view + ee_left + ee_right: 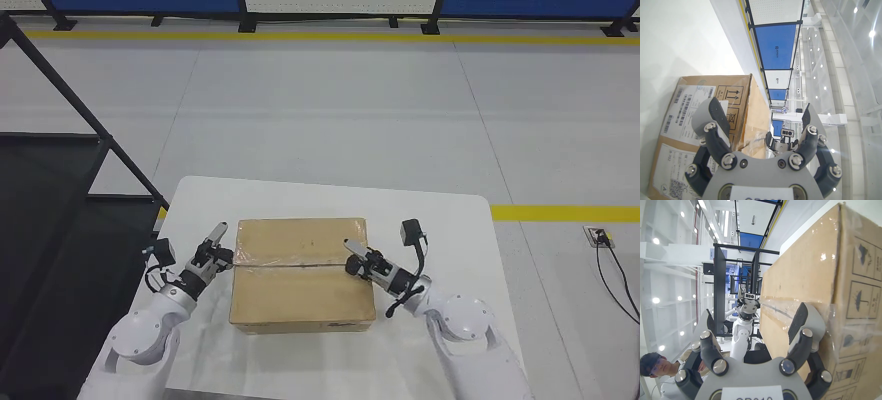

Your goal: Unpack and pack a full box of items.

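On the white table (pixel 440 215) the closed box (pixel 300 290) lies with its long taped seam (pixel 300 265) running from side to side, my left gripper (pixel 218 246) at one end and my right gripper (pixel 352 255) at the other, both wide open and holding nothing.

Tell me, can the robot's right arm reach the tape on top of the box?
Probably yes. The right gripper sits open at the end of the box, one of its fingers at the top edge beside the tape, with nothing in between.
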